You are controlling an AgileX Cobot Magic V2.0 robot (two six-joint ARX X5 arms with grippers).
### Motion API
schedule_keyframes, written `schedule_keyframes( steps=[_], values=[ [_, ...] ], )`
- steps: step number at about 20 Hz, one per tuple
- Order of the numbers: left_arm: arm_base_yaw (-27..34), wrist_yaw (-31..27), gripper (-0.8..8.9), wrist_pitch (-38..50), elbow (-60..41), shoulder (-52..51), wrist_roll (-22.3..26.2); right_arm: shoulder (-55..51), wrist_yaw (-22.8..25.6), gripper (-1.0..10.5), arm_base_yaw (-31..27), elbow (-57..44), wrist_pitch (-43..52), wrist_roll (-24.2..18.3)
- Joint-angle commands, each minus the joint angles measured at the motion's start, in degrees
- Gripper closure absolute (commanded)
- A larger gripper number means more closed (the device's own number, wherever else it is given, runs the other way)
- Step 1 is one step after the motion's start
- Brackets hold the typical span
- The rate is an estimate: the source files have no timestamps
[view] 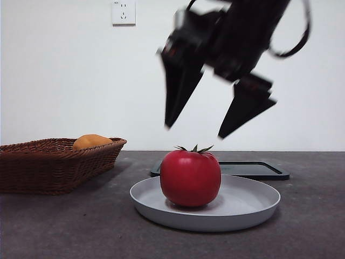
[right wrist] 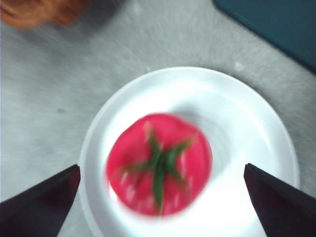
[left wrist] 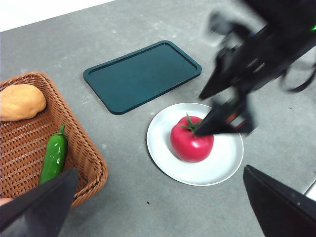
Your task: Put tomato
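Tomato [view: 190, 178] is sat mid-plate [view: 253, 208], right gripper [view: 195, 128] hung spread and empty above it, left gripper [left wrist: 158, 207] spread aside; the tomato could be nudged and rolled off the rim by any dip.

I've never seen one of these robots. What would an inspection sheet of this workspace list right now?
Surface: grey table.
Job's things: red tomato sits on a white plate.
Clutter: wicker basket holding an orange-yellow fruit and a green pepper; dark green tray, beside the plate.
Grippers: right gripper open above the tomato, not touching; left gripper open, off to the side.
Cables: black cable looped on the right arm.
Surroundings: white wall, wall socket.
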Motion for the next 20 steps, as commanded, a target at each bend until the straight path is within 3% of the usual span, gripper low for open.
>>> schedule_keyframes(
  steps=[1,9,15,17,20],
  values=[
    [-0.37,0.02,0.62,0.59,0.59,0.26,-0.15,4.76,0.70,2.4,1.36,2.14,-0.22,-0.77],
    [-0.37,0.04,0.62,0.59,0.59,0.26,-0.15,12.50,1.75,2.4,3.50,2.38,0.90,0.55],
    [-0.37,0.04,0.62,0.59,0.59,0.26,-0.15,12.50,2.14,6.5,3.78,2.38,1.01,1.64],
    [-0.37,0.04,0.62,0.59,0.59,0.26,-0.15,12.48,2.12,7.1,3.76,2.49,0.87,1.68],
    [-0.37,0.04,0.62,0.59,0.59,0.26,-0.15,12.48,2.43,7.1,3.69,5.20,-2.54,1.49]
  ],
)
